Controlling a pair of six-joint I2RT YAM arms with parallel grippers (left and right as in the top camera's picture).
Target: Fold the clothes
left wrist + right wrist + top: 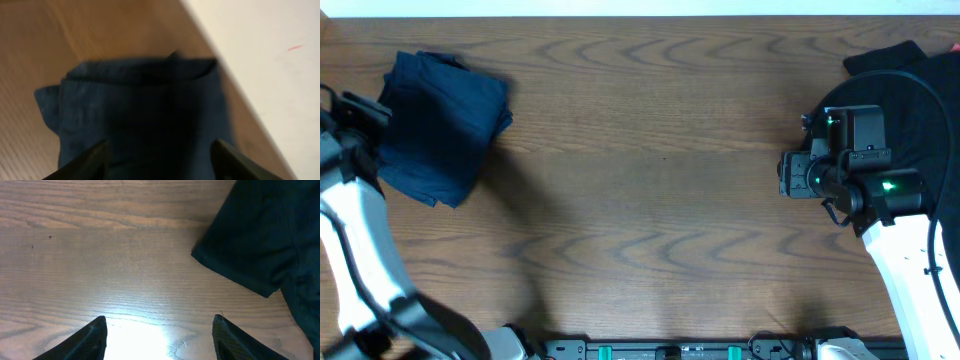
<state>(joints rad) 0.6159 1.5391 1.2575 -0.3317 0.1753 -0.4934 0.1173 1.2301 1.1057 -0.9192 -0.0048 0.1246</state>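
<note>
A folded dark navy garment lies at the table's far left. In the left wrist view it fills the middle, and my left gripper hangs open well above it, holding nothing. In the overhead view the left gripper sits at the garment's left edge. A black garment lies at the far right, partly under my right arm. My right gripper is open and empty over bare wood, left of the black garment, whose corner shows at the upper right of the right wrist view, with the right gripper below it.
The wooden table spans the view. A white surface lies beyond the table edge behind the navy garment. A rail with green fittings runs along the front edge.
</note>
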